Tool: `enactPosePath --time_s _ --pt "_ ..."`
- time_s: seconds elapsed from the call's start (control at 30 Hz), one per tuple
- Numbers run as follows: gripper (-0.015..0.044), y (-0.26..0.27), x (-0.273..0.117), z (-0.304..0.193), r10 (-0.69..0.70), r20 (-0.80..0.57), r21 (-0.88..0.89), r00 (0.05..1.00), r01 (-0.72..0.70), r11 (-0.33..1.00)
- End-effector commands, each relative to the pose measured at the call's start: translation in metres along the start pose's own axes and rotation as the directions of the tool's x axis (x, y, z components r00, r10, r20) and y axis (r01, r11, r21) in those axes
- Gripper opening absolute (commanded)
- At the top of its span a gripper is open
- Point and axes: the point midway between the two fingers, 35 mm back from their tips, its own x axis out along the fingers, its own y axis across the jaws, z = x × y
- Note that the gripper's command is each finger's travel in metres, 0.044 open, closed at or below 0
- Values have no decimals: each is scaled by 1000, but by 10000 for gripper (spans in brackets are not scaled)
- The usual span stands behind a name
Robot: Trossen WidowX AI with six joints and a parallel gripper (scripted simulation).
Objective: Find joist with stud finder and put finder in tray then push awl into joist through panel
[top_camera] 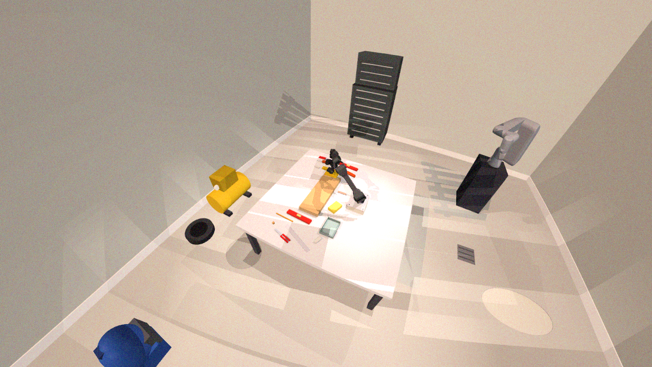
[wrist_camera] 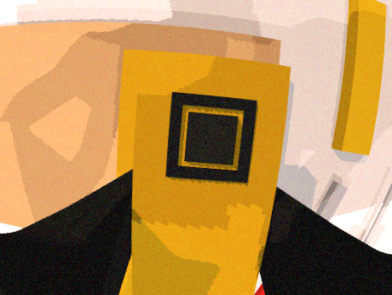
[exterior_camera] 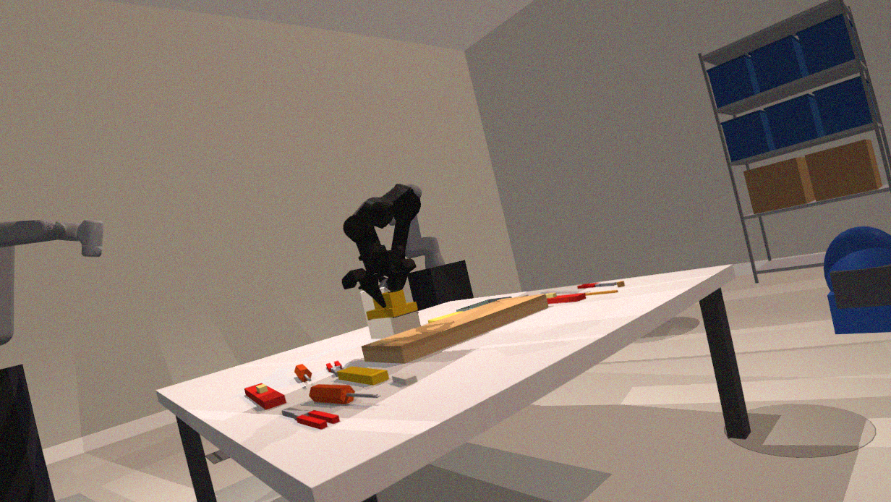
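Pinching the yellow stud finder [top_camera: 334,175] [exterior_camera: 390,305] [wrist_camera: 204,205] firmly in the gripper [top_camera: 332,171] [exterior_camera: 390,298] [wrist_camera: 198,179], with the square black marking turned up toward the wrist view. Holding it near one end of the long wooden panel [top_camera: 323,196] [exterior_camera: 458,330] [wrist_camera: 64,192], raised over the table [top_camera: 364,255] [exterior_camera: 436,398]; cannot tell whether touching the panel.

Near that same end, can see a yellow bar [exterior_camera: 361,375] [wrist_camera: 362,81], an orange-handled screwdriver [exterior_camera: 331,393] and red-handled pliers [exterior_camera: 319,418] lying flat. Cannot tell the awl for certain among the tools.

Toward the panel's other end, can see the shallow tray [top_camera: 336,229] on the table, without the stud finder inside, plus a yellow pad [top_camera: 334,207] between tray and panel. Near there, too, can make out a red level [top_camera: 298,216] [exterior_camera: 565,298] beside an orange pencil [top_camera: 284,217] [exterior_camera: 601,292].
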Motion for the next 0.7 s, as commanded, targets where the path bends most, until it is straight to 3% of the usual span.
enactPosePath --time_s 0.0,0.67 --pt "0 0 7 -2 3 5 6 1000 -3 1000" --pt "0 1 39 -11 5 5 6 1000 -5 1000"
